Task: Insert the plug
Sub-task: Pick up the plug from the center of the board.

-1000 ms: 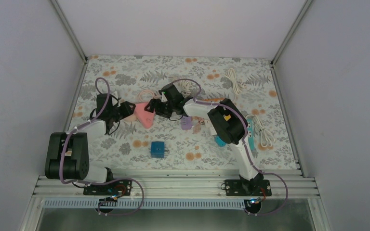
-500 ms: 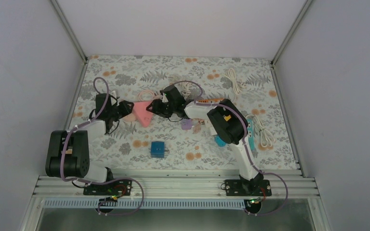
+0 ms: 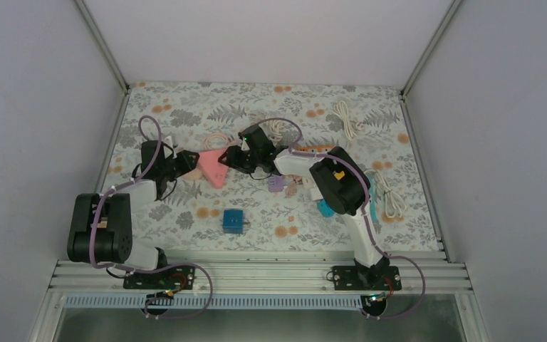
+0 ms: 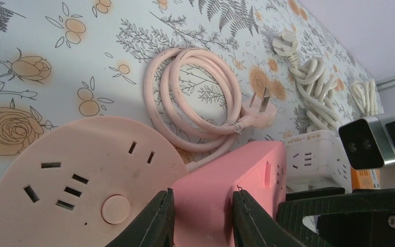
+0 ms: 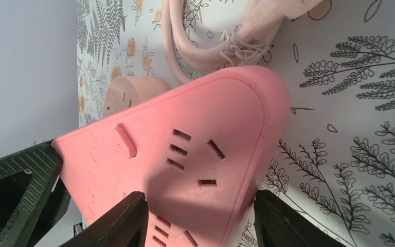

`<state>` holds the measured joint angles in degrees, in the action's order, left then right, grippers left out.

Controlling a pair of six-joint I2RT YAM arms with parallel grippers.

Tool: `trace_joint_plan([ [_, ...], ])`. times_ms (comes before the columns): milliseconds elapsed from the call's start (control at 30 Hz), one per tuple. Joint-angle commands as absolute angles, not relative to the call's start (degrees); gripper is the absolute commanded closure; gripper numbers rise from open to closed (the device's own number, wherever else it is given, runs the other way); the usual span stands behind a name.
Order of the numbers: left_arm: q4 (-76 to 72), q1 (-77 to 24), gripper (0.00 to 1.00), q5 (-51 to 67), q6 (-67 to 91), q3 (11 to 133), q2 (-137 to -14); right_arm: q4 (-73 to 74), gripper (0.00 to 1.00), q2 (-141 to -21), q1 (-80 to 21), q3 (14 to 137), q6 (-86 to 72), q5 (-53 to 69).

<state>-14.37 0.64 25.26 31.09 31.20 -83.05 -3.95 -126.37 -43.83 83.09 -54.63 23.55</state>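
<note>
A pink triangular power strip is held up off the floral table between my two grippers. My left gripper is shut on its left corner; in the left wrist view both fingers press on the pink body. My right gripper is at the strip's right side. In the right wrist view its fingers pinch the strip's edge. The pink plug on its coiled pink cord lies loose on the table behind the strip.
A round pale pink socket lies beside the strip. A white power strip and white cables lie behind. A blue box, a purple adapter, a teal piece and more white cables are on the table.
The pink strip and both grippers have barely moved. The right wrist has turned a little.
</note>
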Motion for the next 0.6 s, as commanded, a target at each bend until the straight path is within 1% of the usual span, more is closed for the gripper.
trace_joint_plan([
  [0, -6.4, 0.1, 0.71, 27.4, 31.4, 27.4, -84.2, -4.7, 0.47, -123.0, -44.7, 85.0, -53.9, 24.7],
  [367, -4.7, 0.0, 0.71, 25.2, 33.2, 25.9, -81.0, -3.9, 0.47, -123.5, -44.7, 87.6, -54.2, 29.5],
  [567, -4.8, -0.1, 0.71, 26.0, 33.2, 24.9, -80.9, -1.5, 0.47, -123.8, -44.8, 87.6, -53.7, 28.8],
])
